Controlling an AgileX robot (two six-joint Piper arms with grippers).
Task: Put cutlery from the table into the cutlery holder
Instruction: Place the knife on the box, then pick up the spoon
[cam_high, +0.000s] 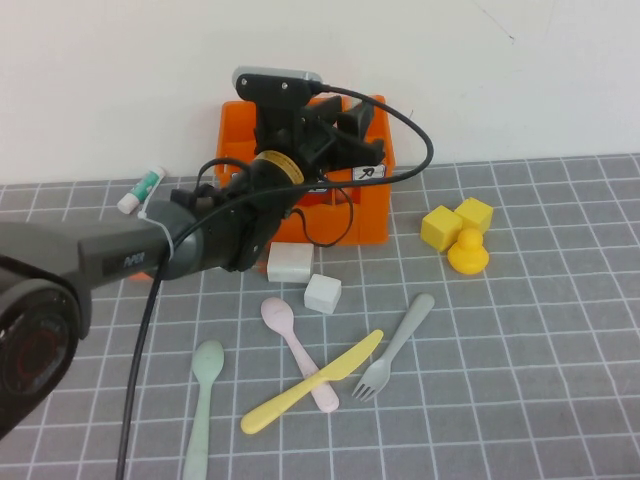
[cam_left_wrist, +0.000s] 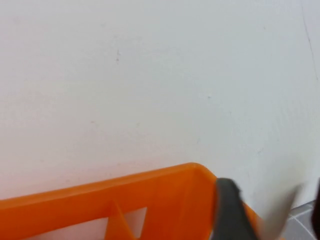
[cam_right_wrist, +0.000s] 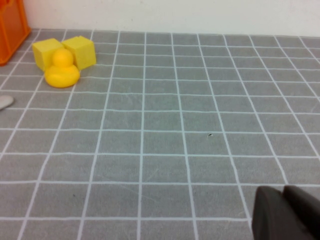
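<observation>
The left tool (cam_high: 335, 135) hangs over the orange holder (cam_high: 375, 215) at the back of the tabletop (cam_high: 540, 330), close to the wall. It is apart. A pale blurred strip (cam_left_wrist: 281, 210) beside it in the left wrist view may be the white knife. If so, a release off-centre could land it on the rim or drop it behind the holder. The arm's cable (cam_high: 400, 175) loops close to the holder and might snag it. Four pieces lie in front: green spoon (cam_high: 203, 400), fork (cam_high: 395, 350), and yellow knife (cam_high: 310, 397) lying across the pink spoon (cam_high: 298, 350), so lifting either could drag the other. The right tool (cam_right_wrist: 282, 212) sits low over bare tabletop, away from the duck (cam_right_wrist: 62, 71); it is together and empty.
</observation>
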